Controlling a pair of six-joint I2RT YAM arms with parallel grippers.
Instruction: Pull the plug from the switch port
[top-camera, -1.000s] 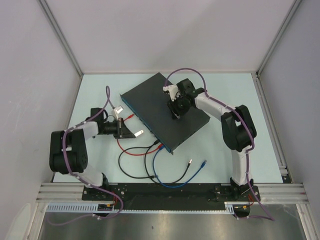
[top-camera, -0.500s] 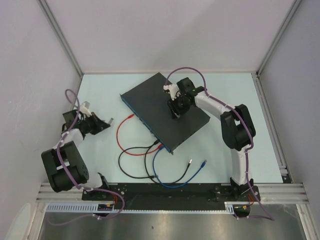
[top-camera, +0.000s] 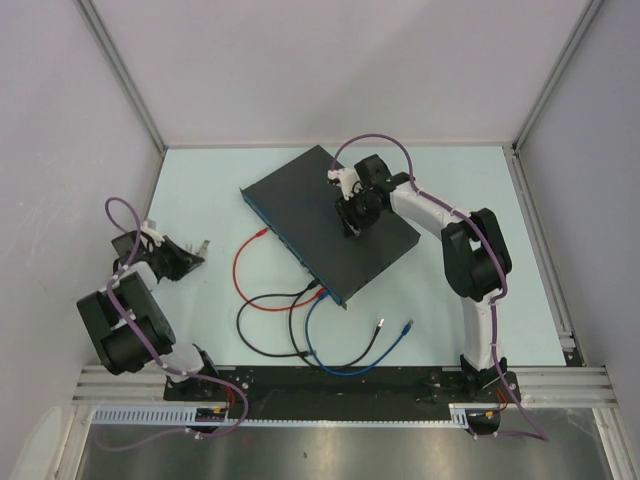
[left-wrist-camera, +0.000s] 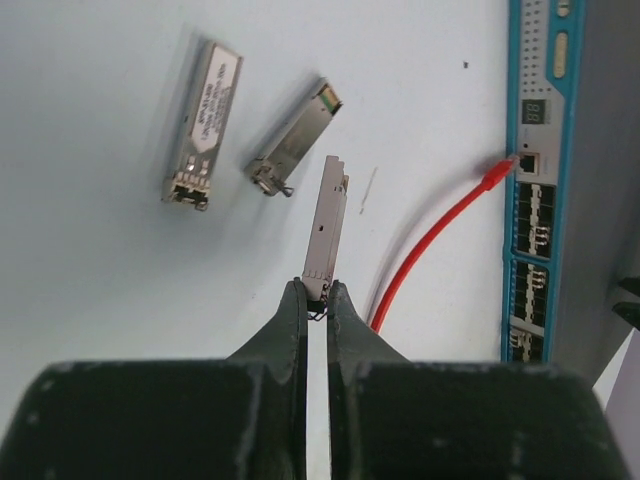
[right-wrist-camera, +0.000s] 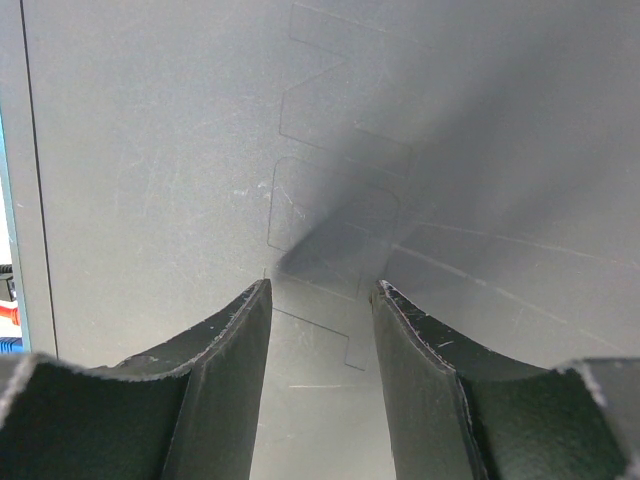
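Left fingers (left-wrist-camera: 288, 335) pinched shut, right fingers (right-wrist-camera: 225, 380) parted

Left tool (left-wrist-camera: 316, 300) clamped on metal module (left-wrist-camera: 326, 215). On worktop (left-wrist-camera: 90, 250) ahead-left: loose module (left-wrist-camera: 202, 120), second loose module (left-wrist-camera: 292, 135), near each other, not touching. Open strip between tool and switch (top-camera: 300, 200) front, crossed by red cable (left-wrist-camera: 440, 235) plugged into port. Off near front corner: black cable (top-camera: 243, 322) and blue cable (top-camera: 309, 325) loops. Right tool (right-wrist-camera: 320, 300), jaws apart, low over switch top. Far worktop bare up to walls (top-camera: 320, 70).

Pale table (top-camera: 540, 300): switch (top-camera: 310, 205), red cable (top-camera: 238, 268), black cables (top-camera: 241, 326), blue cable (top-camera: 335, 368), two silver modules (left-wrist-camera: 200, 125) (left-wrist-camera: 295, 135).
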